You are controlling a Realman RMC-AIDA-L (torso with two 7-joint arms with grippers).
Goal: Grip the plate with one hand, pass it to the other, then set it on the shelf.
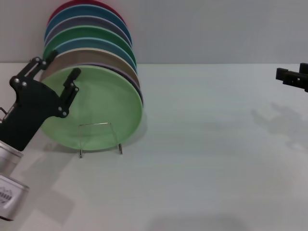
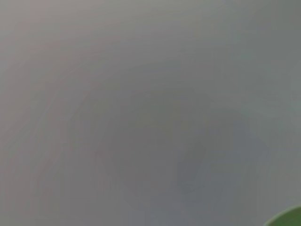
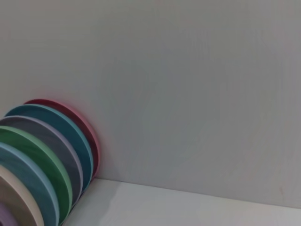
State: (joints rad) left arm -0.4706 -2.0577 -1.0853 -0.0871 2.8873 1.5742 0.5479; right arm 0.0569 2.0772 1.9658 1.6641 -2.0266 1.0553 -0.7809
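Observation:
The pale mint-green plate (image 1: 103, 113) stands upright at the front of a row of plates, leaning in the small metal wire stand (image 1: 99, 126) on the table. My left gripper (image 1: 60, 69), chunky and black with a silver cuff, is open at the plate's upper left rim. One finger lies in front of the plate's face and the other is up by the beige plate behind it. A green sliver of plate (image 2: 288, 218) shows in the left wrist view. My right gripper (image 1: 293, 77) shows only partly at the far right edge, away from the plates.
Behind the mint plate stand several upright plates: lilac, beige (image 1: 77, 57), blue, darker green (image 1: 84, 36), grey, teal and red (image 1: 84, 4). They also show in the right wrist view (image 3: 44, 155) against the pale wall. The white table (image 1: 202, 159) stretches to the right.

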